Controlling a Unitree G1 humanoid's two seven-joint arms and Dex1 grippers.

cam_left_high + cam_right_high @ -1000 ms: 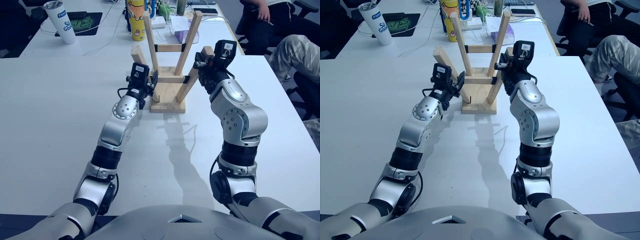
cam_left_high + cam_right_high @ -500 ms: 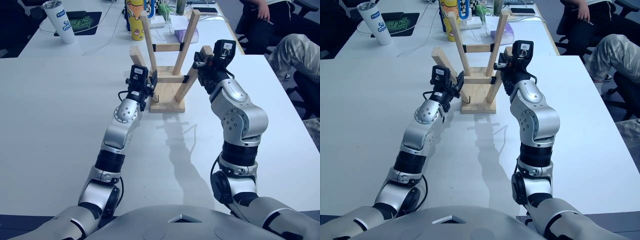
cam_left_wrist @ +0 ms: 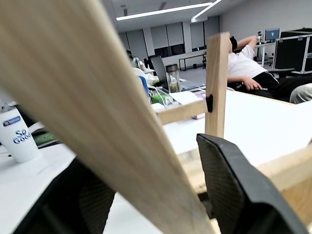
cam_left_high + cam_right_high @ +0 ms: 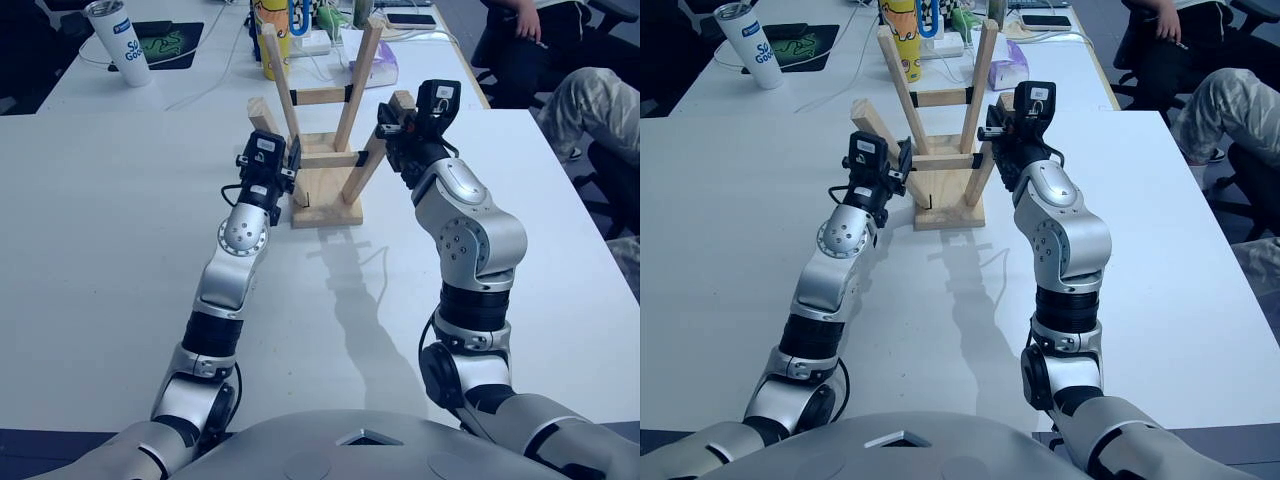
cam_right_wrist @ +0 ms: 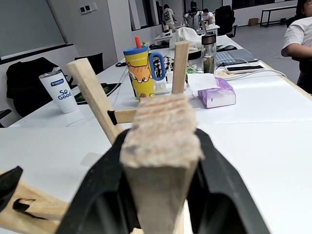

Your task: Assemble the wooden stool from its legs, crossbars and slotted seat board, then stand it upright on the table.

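Holds the stool [image 4: 325, 160] upside down toward the far side of the table [image 4: 120, 230] — seat board [image 4: 328, 210] flat on the surface, four legs pointing up and splaying outward. Looks fully put together, with one crossbar [image 4: 330, 159] bridging the near legs and another higher up between the far pair.

Grips with the right hand only. Keeps the left hand [image 4: 287, 166] half open around the left near leg [image 4: 261, 110], on its lower part toward the seat board. In the left wrist view, shows that leg running between the two black fingers [image 3: 234, 190] with a clear gap. Clenches the right hand [image 4: 391, 127] round the right near leg [image 4: 366, 168] close to its free end, with pads [image 5: 100, 195] pressed to both faces of the wood in the right wrist view.

Probably grasped this way with the right hand alone to steady the stool, not yet to roll it over.

Judged as the last step — turning over and setting on its feet not yet done.

Calls for lifting first, to free the seat board from the table before rotating. Risks spreading the legs or popping a crossbar through uneven pull, given joints likely only push-fit.

Farther back, on the neighbouring table: a tumbler [image 4: 119, 40] and a yellow cup [image 5: 141, 73], well apart from the stool and unlikely to hinder.
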